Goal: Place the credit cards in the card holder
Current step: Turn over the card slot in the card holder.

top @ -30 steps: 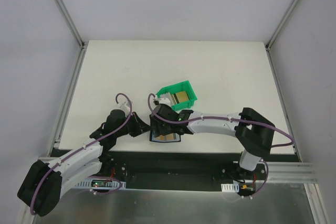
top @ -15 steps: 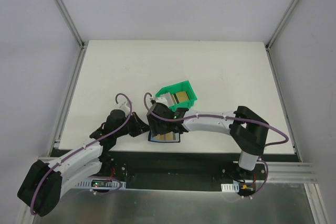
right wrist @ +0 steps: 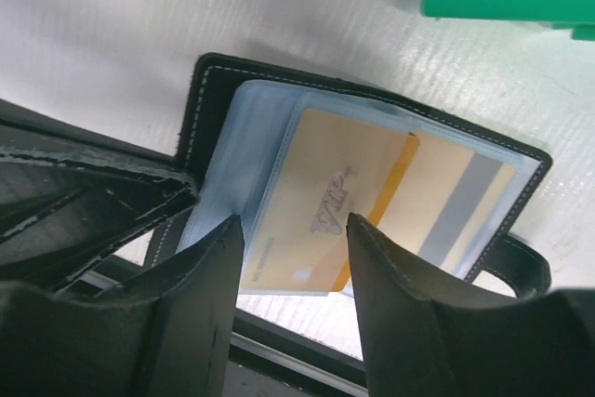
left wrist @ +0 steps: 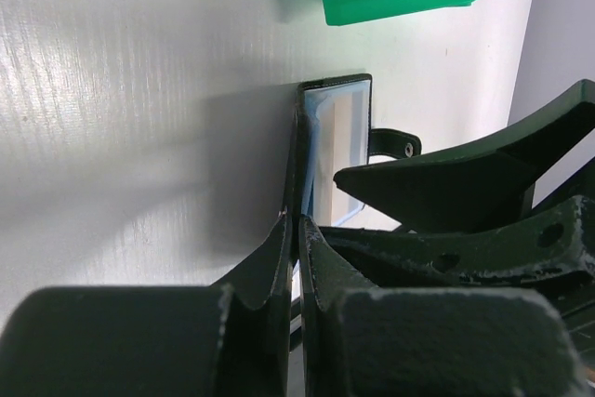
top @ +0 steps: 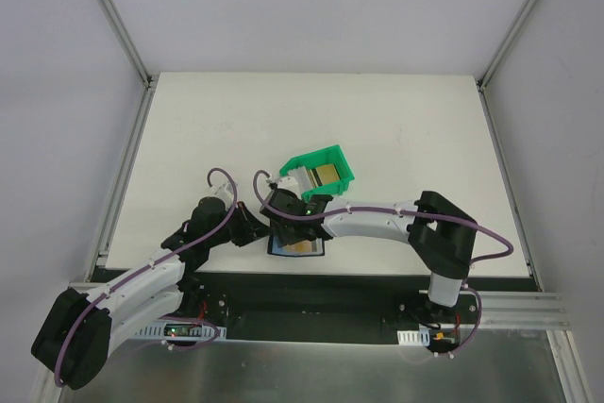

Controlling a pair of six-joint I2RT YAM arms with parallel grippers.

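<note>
The small black stitched folding card holder [right wrist: 212, 99] lies open on the white surface [top: 396, 129], near the green plastic open-fronted bin [top: 316, 153]. The left end effector [left wrist: 297, 239] is pressed together on the card holder's edge, pinching it. The right end effector [right wrist: 293, 230] hangs over the bluish lining, fingers spread either side of a gold credit card [right wrist: 325, 183] marked VIP — contact unclear. A grey-striped tan credit card [right wrist: 456, 216] sits beside it.

gold credit card [right wrist: 321, 202], "VIP" printed on it
</note>
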